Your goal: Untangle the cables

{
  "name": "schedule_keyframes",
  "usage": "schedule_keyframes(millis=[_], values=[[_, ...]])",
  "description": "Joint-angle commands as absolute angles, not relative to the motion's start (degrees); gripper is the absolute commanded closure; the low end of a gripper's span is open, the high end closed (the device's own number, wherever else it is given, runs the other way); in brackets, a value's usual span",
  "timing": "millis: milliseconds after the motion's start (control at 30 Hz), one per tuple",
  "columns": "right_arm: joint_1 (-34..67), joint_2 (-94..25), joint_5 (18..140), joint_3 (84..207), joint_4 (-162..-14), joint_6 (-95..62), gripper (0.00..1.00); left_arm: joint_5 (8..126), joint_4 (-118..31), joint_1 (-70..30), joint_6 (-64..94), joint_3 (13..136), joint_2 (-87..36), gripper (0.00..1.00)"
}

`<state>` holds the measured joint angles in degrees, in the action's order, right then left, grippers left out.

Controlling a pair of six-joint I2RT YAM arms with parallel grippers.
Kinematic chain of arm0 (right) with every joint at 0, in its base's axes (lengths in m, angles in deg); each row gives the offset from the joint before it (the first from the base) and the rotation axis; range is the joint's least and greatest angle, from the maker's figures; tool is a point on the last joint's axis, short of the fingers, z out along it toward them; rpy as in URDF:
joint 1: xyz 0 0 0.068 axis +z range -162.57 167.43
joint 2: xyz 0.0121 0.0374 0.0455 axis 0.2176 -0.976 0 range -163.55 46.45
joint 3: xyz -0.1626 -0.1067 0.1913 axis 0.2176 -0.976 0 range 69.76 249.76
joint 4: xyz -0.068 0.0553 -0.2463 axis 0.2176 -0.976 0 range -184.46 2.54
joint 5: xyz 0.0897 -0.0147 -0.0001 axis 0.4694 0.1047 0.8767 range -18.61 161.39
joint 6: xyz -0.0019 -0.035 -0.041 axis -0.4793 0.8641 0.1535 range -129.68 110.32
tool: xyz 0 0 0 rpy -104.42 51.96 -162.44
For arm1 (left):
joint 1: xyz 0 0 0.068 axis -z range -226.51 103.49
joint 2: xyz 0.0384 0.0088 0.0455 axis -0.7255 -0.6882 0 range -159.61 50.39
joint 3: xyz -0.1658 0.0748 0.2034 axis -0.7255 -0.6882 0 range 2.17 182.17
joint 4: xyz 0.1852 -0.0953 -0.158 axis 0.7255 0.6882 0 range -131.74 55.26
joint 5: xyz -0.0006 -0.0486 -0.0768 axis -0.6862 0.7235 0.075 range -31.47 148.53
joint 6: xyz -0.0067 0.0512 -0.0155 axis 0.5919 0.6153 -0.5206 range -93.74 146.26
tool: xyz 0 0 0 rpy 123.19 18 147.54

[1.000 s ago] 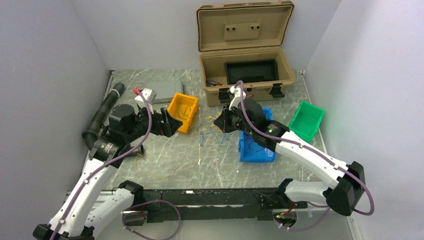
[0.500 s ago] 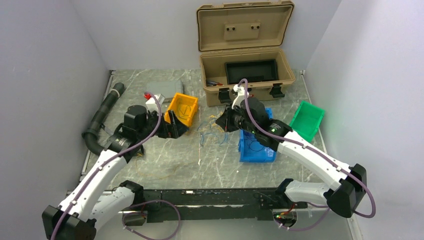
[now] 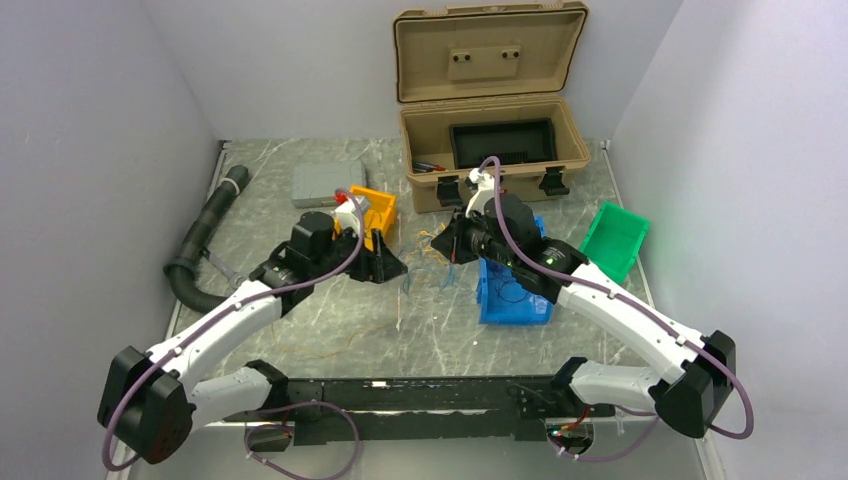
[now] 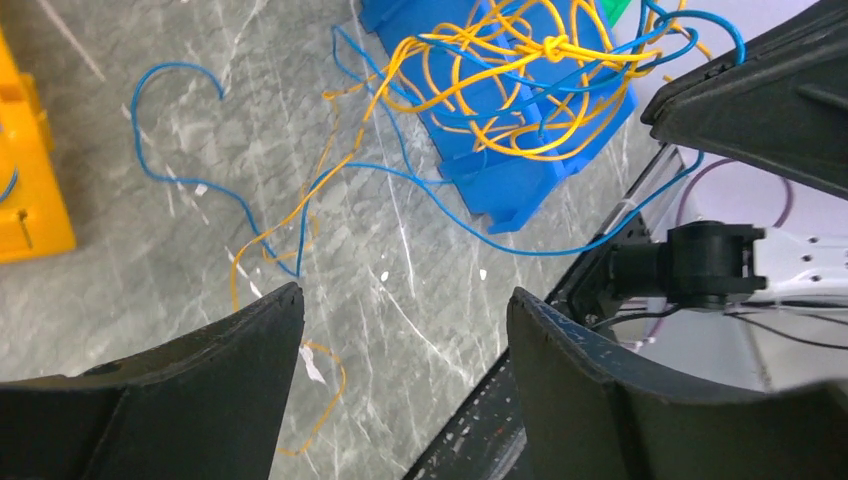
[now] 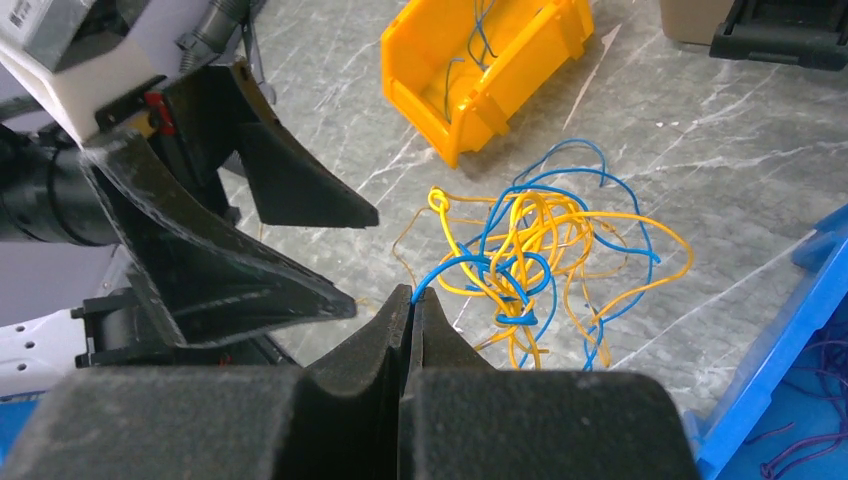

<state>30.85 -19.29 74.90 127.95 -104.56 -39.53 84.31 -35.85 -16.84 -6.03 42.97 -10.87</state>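
Your right fingers [image 5: 405,325] are pressed together on a blue strand of the cables [image 5: 530,245]. In the right wrist view that strand leaves the tips at 12 o'clock and runs straight into the tangle. Your left fingers [image 3: 388,268] stand wide apart with nothing between them, and in the left wrist view only table with a thin yellow wire lying on it shows in the gap.

In the top view the cables sit a little beyond the middle of the table, between your two arms. The left fingers are at 8 o'clock of the tangle and the right fingers at 3 o'clock, both near it. The bunch is yellow and blue wire looped together, with a yellow knot showing at 12 o'clock in the left wrist view. Loose ends trail onto the table. In that same view one blue strand curls away toward 10 o'clock, and a thin yellow one runs down to the finger at 7 o'clock; I cannot tell whether it touches.

Around the tangle in the top view:
- The yellow bin [image 3: 378,210] is at 10 o'clock, with a few thin wires inside.
- The blue bin [image 3: 510,305] is at 4 o'clock, just beside it.
- The tan case [image 3: 490,150] is at 1 o'clock, lid up.
- The green bin [image 3: 612,240] is at 3 o'clock, well apart.
- The black hose [image 3: 205,235] is at 9 o'clock, along the table's left edge.
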Motion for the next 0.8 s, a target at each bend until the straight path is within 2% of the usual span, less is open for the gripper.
schedule_keyframes(millis=[0,67,367,433,500,600,633,767], values=[[30.50,-16.94,76.48,130.97,-102.90,-40.57,1.00,76.03,-41.26,-12.03,-0.71,46.82,-14.11,0.25],[30.38,-16.67,77.08,131.40,-102.93,-40.77,1.00,72.10,-42.06,-10.91,-0.02,47.56,-16.10,0.27],[30.10,-14.21,78.42,132.72,-104.28,-40.52,1.00,71.38,-49.11,-9.01,0.77,49.51,-24.57,0.33],[29.99,-13.65,78.42,132.85,-104.49,-40.61,1.00,71.23,-50.37,-8.84,0.49,50.08,-26.51,0.37],[30.04,-13.04,78.11,132.91,-105.48,-40.70,1.00,70.41,-53.13,-8.80,-0.33,49.97,-28.07,0.48],[29.80,-11.36,74.29,132.40,-108.20,-40.66,1.00,69.48,-56.59,-8.84,-1.46,49.03,-29.51,0.97],[29.63,-10.60,72.07,132.16,-109.66,-40.93,1.00,67.69,-56.18,-8.82,-1.50,48.91,-29.07,1.00],[29.00,-6.24,56.73,130.04,-117.87,-44.68,1.00,60.27,-50.09,-11.41,-0.13,48.28,-23.75,1.00]])
